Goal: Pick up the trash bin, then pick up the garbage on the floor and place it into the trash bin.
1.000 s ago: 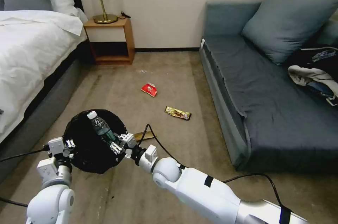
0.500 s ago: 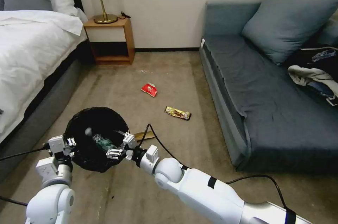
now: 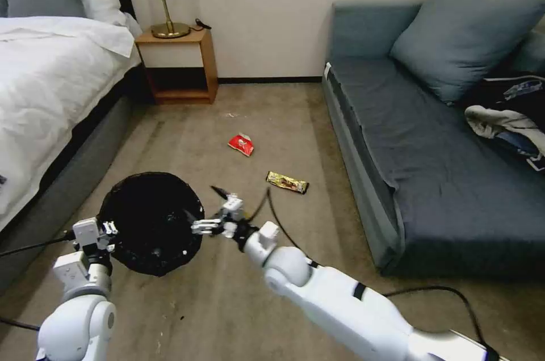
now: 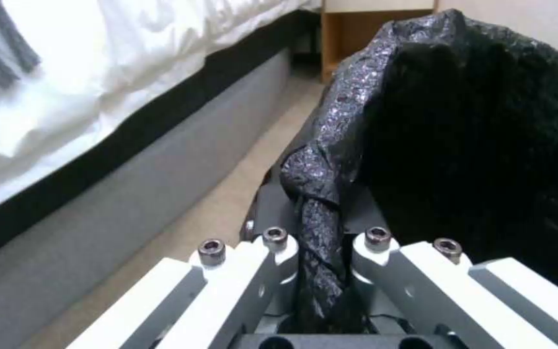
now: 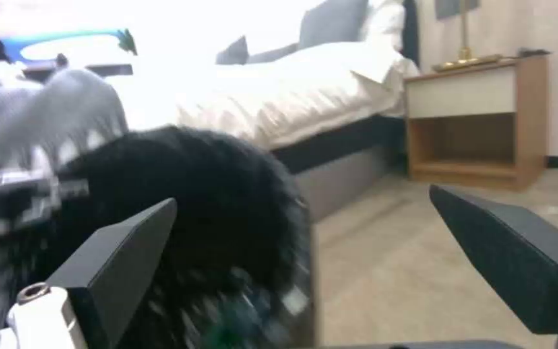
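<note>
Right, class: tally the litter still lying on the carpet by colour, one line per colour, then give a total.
Red snack packet: 1
Gold-yellow bar wrapper: 1
Tan scrap: 1
Total on the carpet: 3

Round trash bin lined with crinkly glossy black plastic bag (image 3: 149,223); matt beige carpet floor (image 3: 284,122); shiny red foil snack packet (image 3: 241,145); glossy gold-yellow bar wrapper (image 3: 287,182); smooth wooden nightstand (image 3: 180,66).
</note>
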Controlling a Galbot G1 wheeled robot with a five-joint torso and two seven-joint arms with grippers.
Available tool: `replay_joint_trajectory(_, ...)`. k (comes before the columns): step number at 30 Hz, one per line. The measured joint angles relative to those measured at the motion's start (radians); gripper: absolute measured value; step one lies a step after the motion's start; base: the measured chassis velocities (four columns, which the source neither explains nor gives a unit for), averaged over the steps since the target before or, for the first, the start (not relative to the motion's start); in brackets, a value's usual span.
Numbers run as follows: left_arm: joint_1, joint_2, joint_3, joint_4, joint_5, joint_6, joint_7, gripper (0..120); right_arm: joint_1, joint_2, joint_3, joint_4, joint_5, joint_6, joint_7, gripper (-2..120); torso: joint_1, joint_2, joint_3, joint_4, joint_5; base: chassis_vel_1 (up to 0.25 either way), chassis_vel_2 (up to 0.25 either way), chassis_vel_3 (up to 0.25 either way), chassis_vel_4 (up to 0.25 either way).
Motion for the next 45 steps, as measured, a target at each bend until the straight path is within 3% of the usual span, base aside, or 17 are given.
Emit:
replay_joint_trajectory(7,-0.01,0.018,-0.012,0.039,-0.007,-0.008,-0.001,5,-0.141,-0.066,0.099,0.041,-0.083,0.005,-0.001,100,0.0,0.0,0.0,-0.0001,0.0001,0.0,0.0,0.0,0.0)
replay_joint_trajectory(18,-0.012,0.031,-0.023,0.05,-0.021,-0.009,0.0,5,-0.287,-0.091,0.202,0.043,-0.105,0.062,-0.148,100,0.0,0.0,0.0,0.0001,0.0,0.0,0.0,0.0,0.0)
replay_joint_trajectory(25,-0.013,0.034,-0.025,0.051,-0.022,-0.01,0.003,5,-0.305,-0.091,0.212,0.031,-0.111,0.081,-0.174,100,0.0,0.0,0.0,0.0001,0.0,-0.06,0.048,0.044,-0.061)
replay_joint_trajectory(45,-0.021,0.043,-0.039,0.07,-0.028,-0.015,0.008,5,-0.251,-0.055,0.186,-0.054,-0.111,0.084,-0.172,100,0.0,0.0,0.0,0.0001,-0.0001,-0.188,0.183,0.184,-0.188)
